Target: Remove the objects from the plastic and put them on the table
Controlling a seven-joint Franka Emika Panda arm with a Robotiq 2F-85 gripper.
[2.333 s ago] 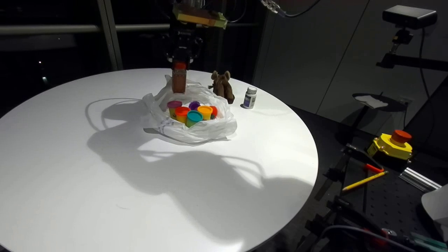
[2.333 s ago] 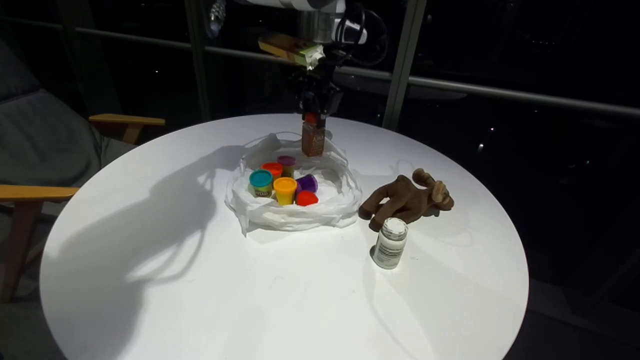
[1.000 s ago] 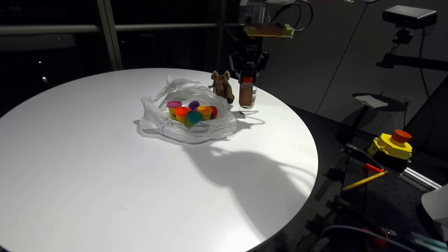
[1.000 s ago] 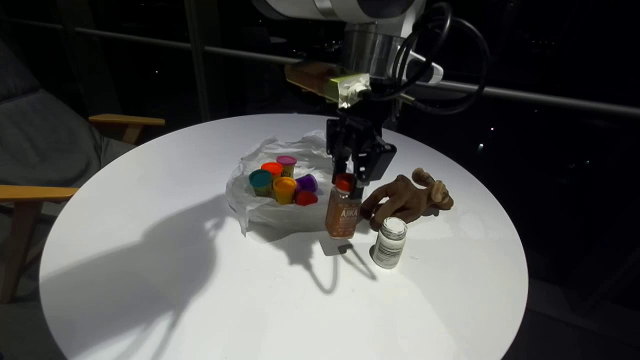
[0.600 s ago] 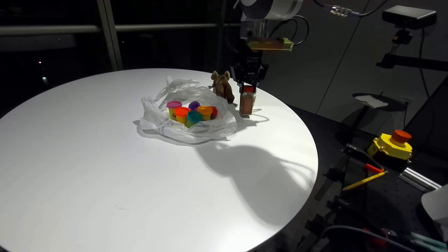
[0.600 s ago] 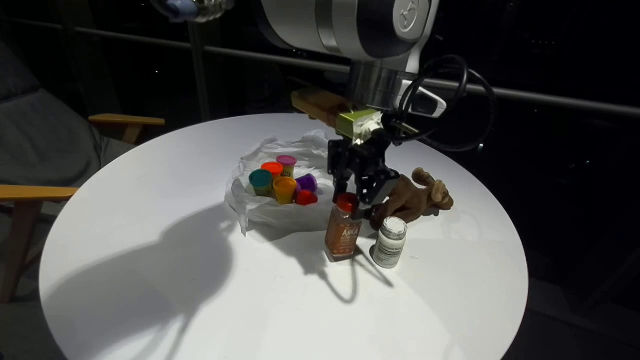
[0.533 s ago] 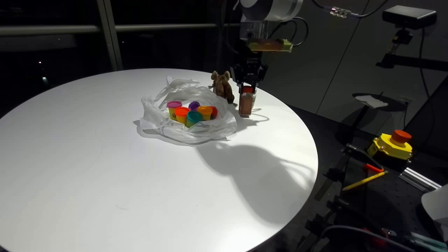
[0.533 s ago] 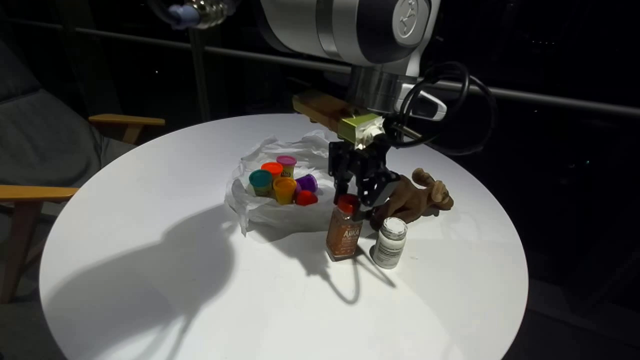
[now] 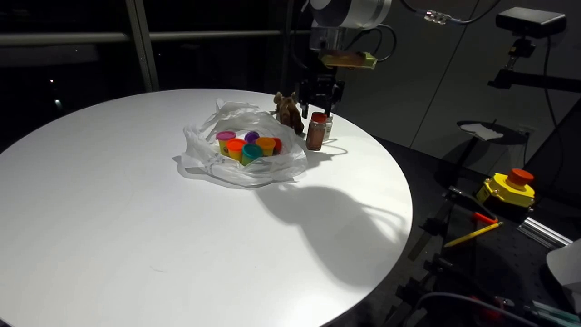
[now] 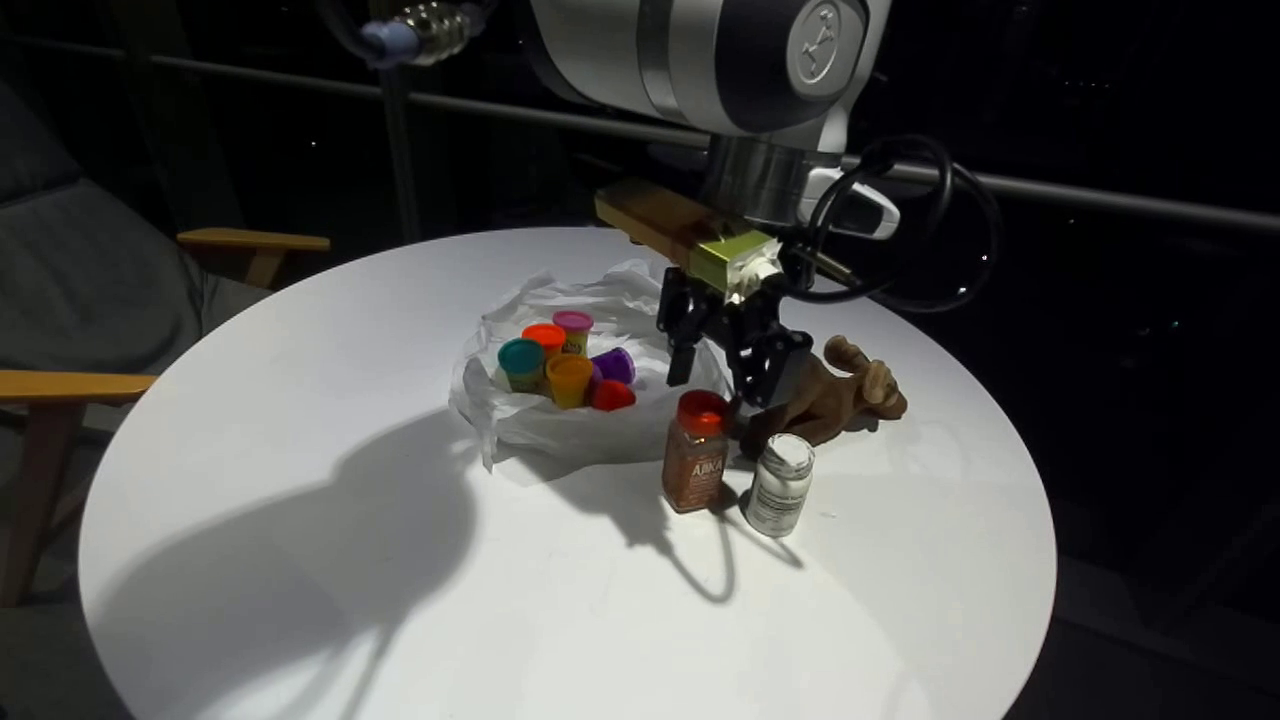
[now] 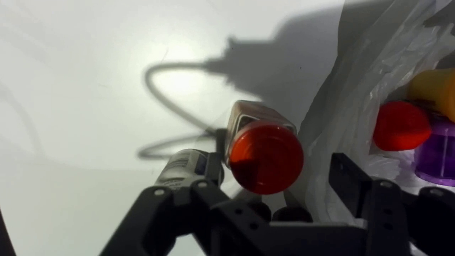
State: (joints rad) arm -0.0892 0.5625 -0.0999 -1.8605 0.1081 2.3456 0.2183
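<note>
A spice jar with a red lid (image 10: 695, 470) stands upright on the white table beside the plastic bag (image 10: 600, 435); it also shows in the wrist view (image 11: 266, 158). My gripper (image 10: 712, 395) is open at the jar's lid. In the wrist view its fingers (image 11: 280, 170) are on either side of the lid, with a wider gap on the bag side. Inside the bag are a teal-lidded pot (image 10: 522, 370), a yellow-orange pot (image 10: 570, 382), a red-orange-lidded pot (image 10: 543, 337), a pink-lidded pot (image 10: 573, 333), a purple pot (image 10: 613, 367) and a red object (image 10: 613, 396).
A white bottle (image 10: 780, 488) stands close beside the jar; one finger is near it in the wrist view (image 11: 181, 167). A brown plush toy (image 9: 288, 113) lies behind, partly hidden by the gripper. The round table's edge (image 9: 411, 200) is to the right in an exterior view.
The gripper carried the jar from above the bag to beside the white bottle and lowered it onto the table. Its fingers have since opened and let go of the jar.
</note>
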